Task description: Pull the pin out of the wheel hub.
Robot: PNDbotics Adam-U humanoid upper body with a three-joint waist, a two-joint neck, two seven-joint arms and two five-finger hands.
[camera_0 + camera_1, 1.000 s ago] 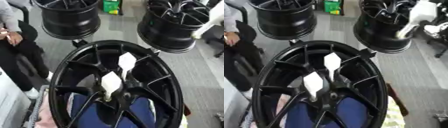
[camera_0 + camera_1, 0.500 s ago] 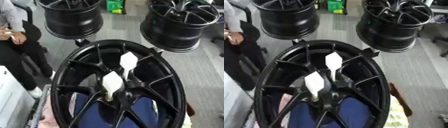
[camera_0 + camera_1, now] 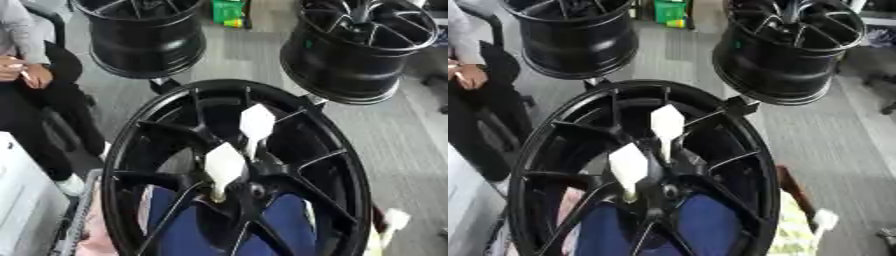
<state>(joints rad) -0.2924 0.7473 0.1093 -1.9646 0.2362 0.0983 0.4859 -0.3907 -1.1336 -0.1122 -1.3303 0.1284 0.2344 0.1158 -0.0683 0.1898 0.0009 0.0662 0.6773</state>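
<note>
Here, two white pins stand in the hub of the big black wheel (image 3: 236,170) at the middle of the view: a nearer pin (image 3: 225,167) with a broad flat head, and a farther pin (image 3: 257,123) just behind it. The wheel is glossy, with thin spokes. Blue cloth (image 3: 289,220) shows through them. Two more black wheels (image 3: 144,32) stand raised above the grey floor beyond. The right robot hand shows at the lower right, beside the big wheel; the left does not show, so its state cannot be told.

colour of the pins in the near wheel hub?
White flat-headed pins, against the black spoked wheel; clearest in left eye view.
</note>
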